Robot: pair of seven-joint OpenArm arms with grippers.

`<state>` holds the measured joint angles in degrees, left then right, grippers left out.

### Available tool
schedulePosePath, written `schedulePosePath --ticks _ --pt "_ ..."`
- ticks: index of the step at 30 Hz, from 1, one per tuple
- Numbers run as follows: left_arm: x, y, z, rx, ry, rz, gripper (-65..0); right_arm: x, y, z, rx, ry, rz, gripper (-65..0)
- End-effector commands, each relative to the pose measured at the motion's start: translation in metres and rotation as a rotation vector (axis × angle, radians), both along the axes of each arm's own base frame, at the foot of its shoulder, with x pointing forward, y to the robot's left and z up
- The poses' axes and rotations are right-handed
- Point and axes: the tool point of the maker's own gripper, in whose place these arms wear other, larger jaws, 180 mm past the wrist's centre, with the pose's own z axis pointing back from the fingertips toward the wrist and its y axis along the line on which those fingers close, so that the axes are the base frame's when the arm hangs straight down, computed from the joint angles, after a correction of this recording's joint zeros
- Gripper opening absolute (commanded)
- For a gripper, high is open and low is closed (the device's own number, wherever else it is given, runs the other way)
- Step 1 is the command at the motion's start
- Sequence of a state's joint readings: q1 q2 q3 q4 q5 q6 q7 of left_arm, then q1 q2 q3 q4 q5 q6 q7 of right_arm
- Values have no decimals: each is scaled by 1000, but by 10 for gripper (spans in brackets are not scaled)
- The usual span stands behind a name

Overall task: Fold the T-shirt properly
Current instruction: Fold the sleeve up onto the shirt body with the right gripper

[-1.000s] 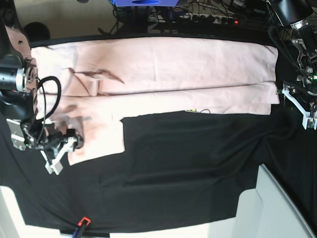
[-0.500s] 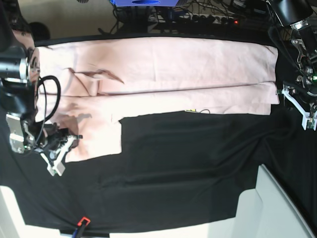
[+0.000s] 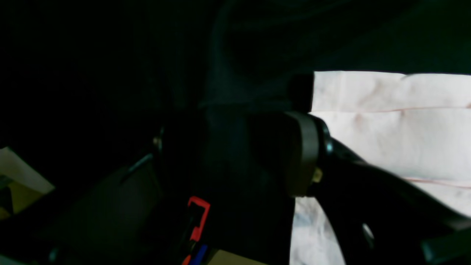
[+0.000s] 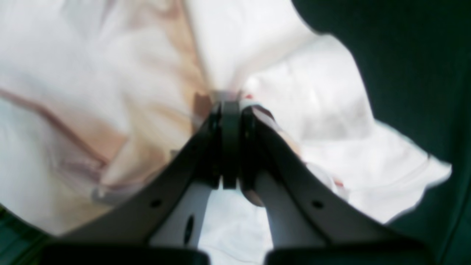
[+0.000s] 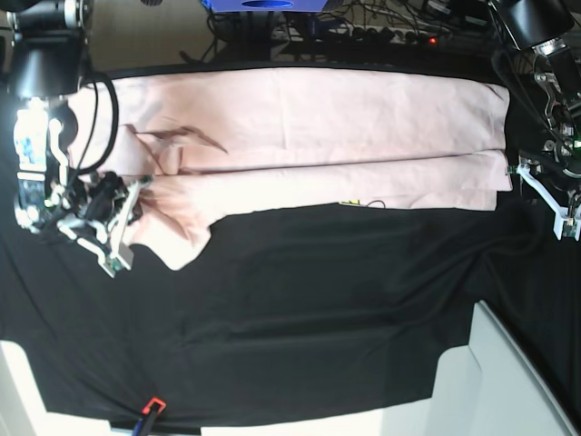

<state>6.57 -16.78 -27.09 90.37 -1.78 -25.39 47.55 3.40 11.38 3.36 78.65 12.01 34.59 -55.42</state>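
The pale pink T-shirt [image 5: 309,136] lies stretched across the far half of the black table cloth [image 5: 318,309], folded lengthwise, plain side up. At its left end my right gripper [image 5: 136,195] is shut on the sleeve, which hangs bunched from the jaws. In the right wrist view the gripper [image 4: 230,105] has its jaws pressed together on a pinch of pink fabric [image 4: 294,88]. My left gripper [image 5: 547,202] stands open beside the T-shirt's right end, holding nothing. The dark left wrist view shows only a corner of the T-shirt [image 3: 386,129].
A white slab [image 5: 508,381] sits at the front right corner. A red and blue tool [image 5: 150,409] lies at the front edge. Cables and a power strip [image 5: 381,32] run behind the table.
My right gripper closed on the sleeve's edge and moved toward the back, pulling the sleeve up off the cloth. The left arm has not moved.
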Motion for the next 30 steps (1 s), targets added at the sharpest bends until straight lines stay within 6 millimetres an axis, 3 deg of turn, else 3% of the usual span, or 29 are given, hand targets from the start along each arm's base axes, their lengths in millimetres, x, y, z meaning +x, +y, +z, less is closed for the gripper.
schedulePosePath --ticks 1,10,17,25,30 --pt "8 8 16 31 -44 -3 -264 8 -1 15 -1 -49 8 -650" --pt "9 7 16 26 -46 -3 -265 -35 6 38 -77 -70 73 -650" --pt "9 7 16 25 -47 -3 -265 -81 16 25 -60 -2 85 -650" --pt "9 6 15 24 -47 -5 -265 -101 16 29 -78 7 103 -650" --pt "9 6 15 24 -47 -5 -265 -119 16 22 -79 48 105 -650"
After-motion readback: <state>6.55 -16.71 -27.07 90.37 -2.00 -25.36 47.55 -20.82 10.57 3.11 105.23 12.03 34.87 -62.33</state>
